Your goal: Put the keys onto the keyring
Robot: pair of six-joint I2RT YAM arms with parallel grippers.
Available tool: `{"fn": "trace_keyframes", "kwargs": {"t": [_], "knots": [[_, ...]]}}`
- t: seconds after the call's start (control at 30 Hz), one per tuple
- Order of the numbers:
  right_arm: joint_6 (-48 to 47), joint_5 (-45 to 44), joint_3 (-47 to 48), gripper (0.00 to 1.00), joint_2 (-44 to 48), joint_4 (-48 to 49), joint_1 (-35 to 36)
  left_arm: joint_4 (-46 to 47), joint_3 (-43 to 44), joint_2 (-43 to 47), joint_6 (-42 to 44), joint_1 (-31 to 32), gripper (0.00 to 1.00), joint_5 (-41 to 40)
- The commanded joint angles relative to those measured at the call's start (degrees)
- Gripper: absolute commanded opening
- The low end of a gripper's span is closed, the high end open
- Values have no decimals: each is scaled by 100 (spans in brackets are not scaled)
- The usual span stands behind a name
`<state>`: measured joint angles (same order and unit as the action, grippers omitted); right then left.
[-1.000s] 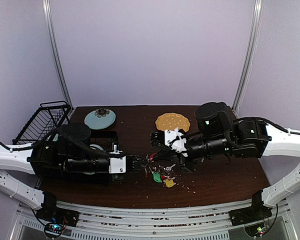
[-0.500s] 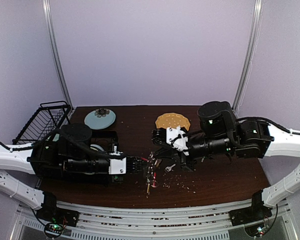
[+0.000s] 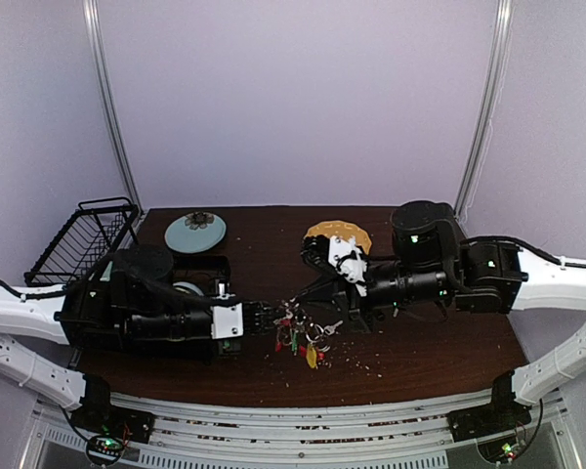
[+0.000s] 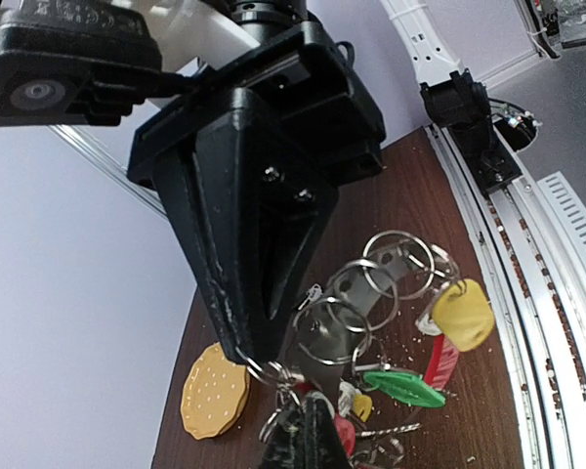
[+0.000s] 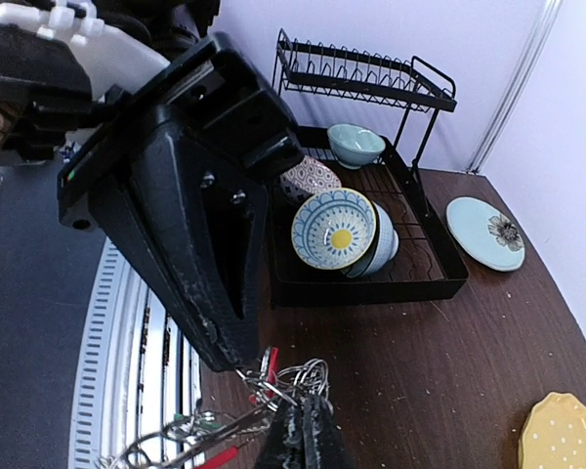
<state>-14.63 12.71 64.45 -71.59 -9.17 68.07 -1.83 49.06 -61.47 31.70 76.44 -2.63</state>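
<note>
My left claw (image 4: 298, 435) and right claw (image 5: 298, 430) meet tip to tip, each pinching the keyring (image 4: 344, 313) above the surface (image 3: 264, 249) at its near middle. The keys (image 4: 402, 386) dangle below it, and bare wood lies open toward the far edge.

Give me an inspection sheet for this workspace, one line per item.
Surface: dark wood table, scattered crumbs.
Job's things: keyring with keys and yellow tag, green tag, red tag, hanging between the grippers.
Clutter: yellow plate, blue plate, black dish rack holding bowls.
Grippers: left gripper and right gripper both shut, pinching the keyring's rings.
Cables: black cables along the arms, away from the keys.
Surroundings: lilac walls, metal rails at the near edge.
</note>
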Motion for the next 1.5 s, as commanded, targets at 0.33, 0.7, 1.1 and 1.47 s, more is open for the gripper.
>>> {"fn": "trace_keyframes", "kwargs": {"t": [0.33,0.7,1.1,1.47], "knots": [[2444,1001,-630,0,-129,2871,-189,1160,-512,52,-144,-7,0,-431],[2687,992,-888,0,-142,3236,-348,1309,-748,828,-1481,-234,40,-462],[2776,929,-944,0,-206,3426,-349,756,-159,442,-2135,-981,34,946],[2709,812,-909,0,-208,3318,-351,1101,-503,771,-1812,-982,38,1318]]}}
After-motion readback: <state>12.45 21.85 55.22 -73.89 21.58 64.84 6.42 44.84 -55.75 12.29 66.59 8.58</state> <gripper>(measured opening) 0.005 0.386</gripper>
